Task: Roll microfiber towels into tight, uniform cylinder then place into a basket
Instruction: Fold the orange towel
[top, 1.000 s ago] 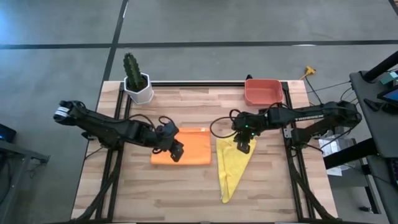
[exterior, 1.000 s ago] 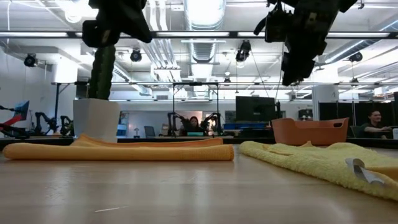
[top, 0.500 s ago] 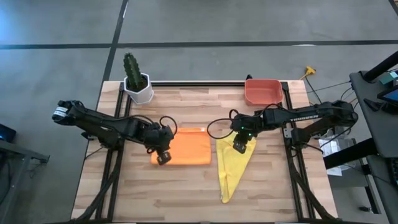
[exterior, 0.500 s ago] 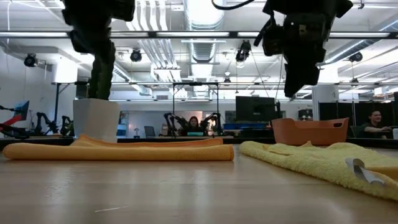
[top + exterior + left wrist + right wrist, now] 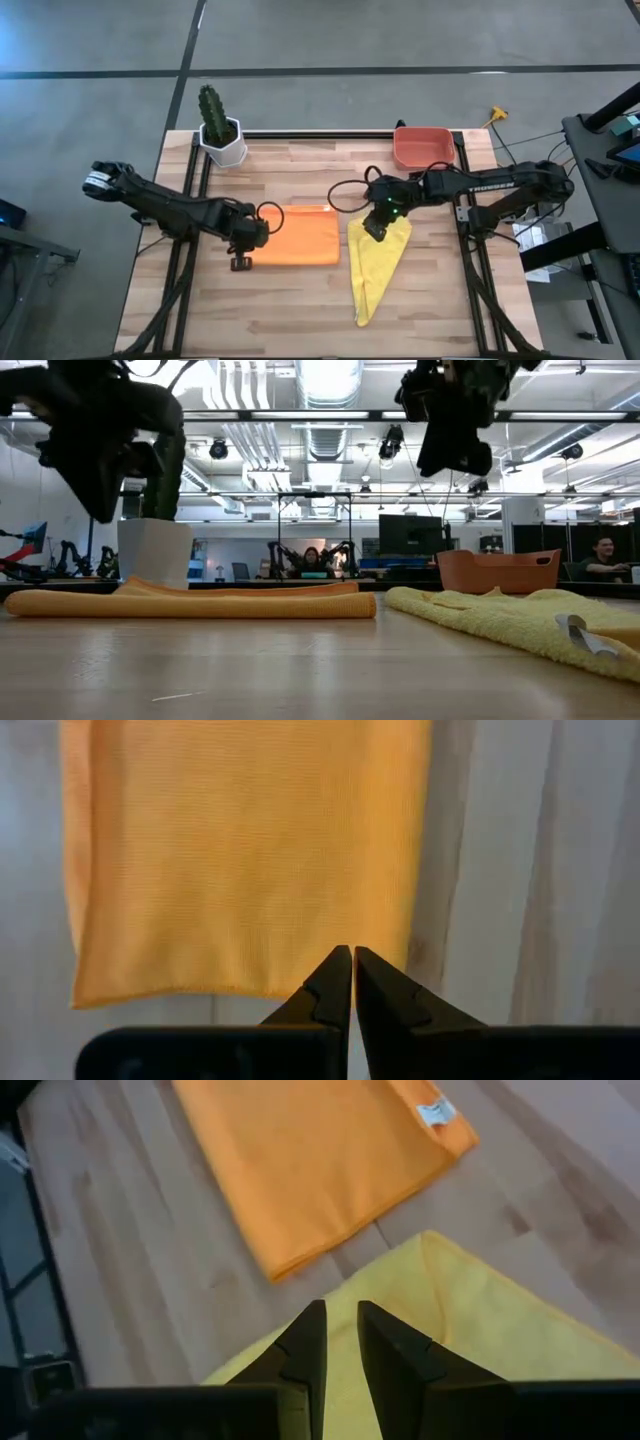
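Note:
The orange towel (image 5: 295, 236) lies flat and folded on the table's middle; it also shows in the left wrist view (image 5: 240, 850) and the right wrist view (image 5: 310, 1170). The yellow towel (image 5: 375, 265) lies to its right, folded to a long triangle whose point is toward the near edge. My left gripper (image 5: 240, 262) is shut and empty, hanging above the table just off the orange towel's near left corner. My right gripper (image 5: 375, 228) hangs above the yellow towel's far left corner (image 5: 430, 1245), empty, its fingers all but shut with a narrow slit between them. The salmon-red basket (image 5: 423, 147) stands at the far right.
A white pot with a green cactus (image 5: 222, 140) stands at the far left corner. Black frame rails run along the table's left, right and far edges. Bare wood lies near the front edge. People and monitors show in the room behind (image 5: 312, 560).
My left gripper has gone from over the orange towel's near left part toward the table's left and near edges, and now stands off the towel's corner. My right gripper has gone a little toward the left and up. Both towels lie as before.

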Motion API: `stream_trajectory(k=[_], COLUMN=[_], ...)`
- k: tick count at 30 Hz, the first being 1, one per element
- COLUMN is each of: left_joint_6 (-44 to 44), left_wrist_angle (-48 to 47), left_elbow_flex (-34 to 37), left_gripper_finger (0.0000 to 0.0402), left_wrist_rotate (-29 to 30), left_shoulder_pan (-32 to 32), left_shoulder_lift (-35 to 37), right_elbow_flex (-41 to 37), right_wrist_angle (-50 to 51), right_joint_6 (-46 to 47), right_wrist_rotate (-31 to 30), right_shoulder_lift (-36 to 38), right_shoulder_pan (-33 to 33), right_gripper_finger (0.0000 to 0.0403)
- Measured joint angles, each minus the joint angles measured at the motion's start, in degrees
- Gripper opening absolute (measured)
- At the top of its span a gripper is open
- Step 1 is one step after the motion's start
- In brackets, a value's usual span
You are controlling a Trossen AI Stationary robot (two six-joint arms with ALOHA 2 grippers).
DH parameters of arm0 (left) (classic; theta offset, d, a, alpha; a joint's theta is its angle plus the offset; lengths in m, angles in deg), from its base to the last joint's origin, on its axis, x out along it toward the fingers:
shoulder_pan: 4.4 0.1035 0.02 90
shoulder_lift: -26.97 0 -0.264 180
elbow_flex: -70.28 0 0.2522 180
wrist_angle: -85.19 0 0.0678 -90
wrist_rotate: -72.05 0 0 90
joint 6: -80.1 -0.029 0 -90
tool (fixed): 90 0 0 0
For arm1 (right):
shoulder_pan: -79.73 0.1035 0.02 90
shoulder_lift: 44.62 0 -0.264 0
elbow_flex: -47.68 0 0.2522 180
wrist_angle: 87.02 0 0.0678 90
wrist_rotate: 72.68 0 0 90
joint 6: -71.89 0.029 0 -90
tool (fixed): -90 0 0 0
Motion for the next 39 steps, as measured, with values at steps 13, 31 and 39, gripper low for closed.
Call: stream_trajectory(k=[13, 31, 39], left_joint_6=[-3.7, 24.1, 38.3], left_wrist_angle=[11.7, 19.3, 25.4], left_elbow_flex=[11.1, 16.5, 16.8], left_gripper_finger=[0.0002, 0.0002, 0.0002], left_wrist_rotate=[-4.1, -3.2, -3.9], left_shoulder_pan=[-0.5, -0.2, -0.3], left_shoulder_lift=[5.3, -1.7, -2.3], right_elbow_flex=[2.3, 2.2, 7.7], right_wrist_angle=[4.5, -4.5, -4.9], right_joint_6=[5.6, -2.0, -17.5], right_wrist_rotate=[-4.8, 11.8, 4.7], right_shoulder_lift=[0.0, -17.7, -24.1], right_shoulder_pan=[7.4, -1.6, -2.8], right_gripper_finger=[0.0161, 0.0155, 0.0155])
